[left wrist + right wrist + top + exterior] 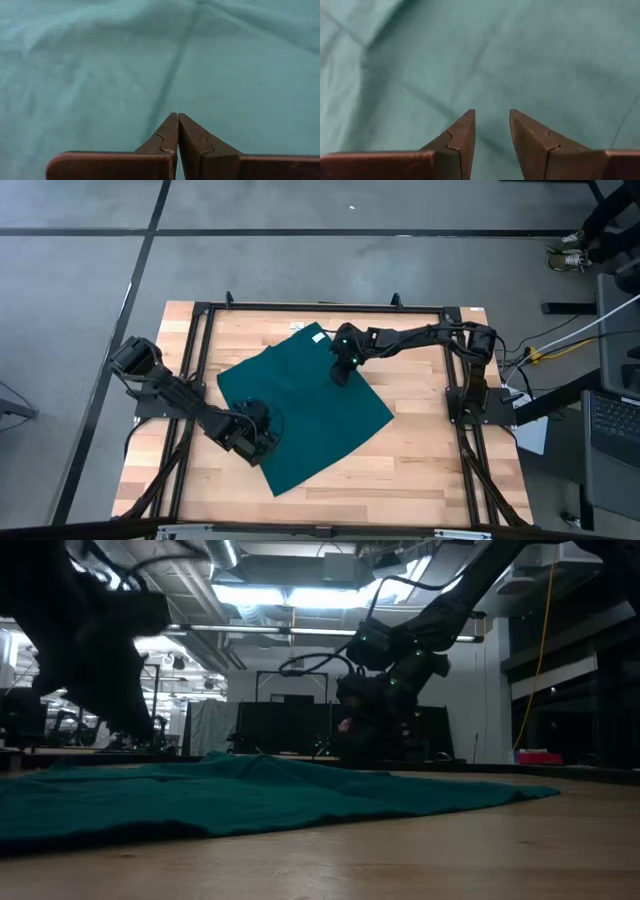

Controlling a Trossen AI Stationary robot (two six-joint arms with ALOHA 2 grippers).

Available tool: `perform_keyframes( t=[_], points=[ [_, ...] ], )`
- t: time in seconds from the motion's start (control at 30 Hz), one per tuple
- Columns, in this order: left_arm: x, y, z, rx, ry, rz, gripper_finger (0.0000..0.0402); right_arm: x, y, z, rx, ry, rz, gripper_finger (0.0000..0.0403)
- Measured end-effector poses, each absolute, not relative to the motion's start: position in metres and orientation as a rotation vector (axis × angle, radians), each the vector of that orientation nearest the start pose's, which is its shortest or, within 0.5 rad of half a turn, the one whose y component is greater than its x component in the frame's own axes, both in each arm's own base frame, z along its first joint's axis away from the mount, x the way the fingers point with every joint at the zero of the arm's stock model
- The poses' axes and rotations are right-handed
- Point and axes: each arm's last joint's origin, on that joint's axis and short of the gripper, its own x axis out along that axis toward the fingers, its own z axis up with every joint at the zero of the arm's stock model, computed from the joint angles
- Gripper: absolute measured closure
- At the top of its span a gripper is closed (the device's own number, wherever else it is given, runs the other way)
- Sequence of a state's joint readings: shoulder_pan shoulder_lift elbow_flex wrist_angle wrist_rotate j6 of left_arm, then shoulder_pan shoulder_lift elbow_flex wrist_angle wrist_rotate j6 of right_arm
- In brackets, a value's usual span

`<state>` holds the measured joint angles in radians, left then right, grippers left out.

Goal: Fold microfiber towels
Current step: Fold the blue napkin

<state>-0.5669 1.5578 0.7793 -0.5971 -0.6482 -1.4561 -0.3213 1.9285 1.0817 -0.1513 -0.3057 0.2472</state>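
The dark teal towel (pixel 310 415) lies spread flat on the wooden table, turned so its corners point far, left, near and right. A small white tag (pixel 319 338) shows at its far corner. My left gripper (pixel 258 432) is over the towel near its near-left edge, fingers shut (pixel 177 116), with only teal cloth behind them. My right gripper (pixel 343 368) is over the towel's far part, near the far corner, with its fingers a little open (pixel 492 112) and nothing between them. The low view shows the towel (pixel 250 795) lying low with soft ripples. My left gripper points its shut fingers (pixel 170 131) down at the towel's flat surface near the near-left edge. No cloth shows between them, and I cannot tell whether the tips touch the towel. My right gripper's open fingers (pixel 465 131) stand over the cloth, and I cannot tell whether they touch it.
A black metal frame (pixel 200 315) runs around the wooden table top. Bare wood (pixel 420 470) lies to the towel's right and near side. Cables and a laptop (pixel 610 420) are beyond the table's right edge.
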Motion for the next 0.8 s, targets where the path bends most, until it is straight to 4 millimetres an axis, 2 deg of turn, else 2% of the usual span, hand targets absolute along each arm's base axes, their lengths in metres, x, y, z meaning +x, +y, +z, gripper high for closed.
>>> perform_keyframes(
  t=[0.2,0.37,0.53,0.67,0.8],
  points=[
    [0.215,-0.106,0.135,-0.528,0.857,0.829,0.0399,0.350,-0.096,0.123,0.476,1.064,-0.153,0.0275],
    [0.214,-0.102,0.132,-0.490,0.878,0.825,0.0399,0.340,-0.088,0.121,0.429,1.196,-0.180,0.0284],
    [0.216,-0.095,0.131,-0.443,0.916,0.819,0.0399,0.336,-0.080,0.120,0.466,1.263,-0.175,0.0288],
    [0.207,-0.082,0.119,-0.445,0.961,0.867,0.0399,0.336,-0.064,0.119,0.503,1.299,-0.178,0.0283],
    [0.199,-0.077,0.111,-0.448,0.935,0.887,0.0399,0.337,-0.038,0.119,0.530,1.342,-0.159,0.0281]
  ],
)
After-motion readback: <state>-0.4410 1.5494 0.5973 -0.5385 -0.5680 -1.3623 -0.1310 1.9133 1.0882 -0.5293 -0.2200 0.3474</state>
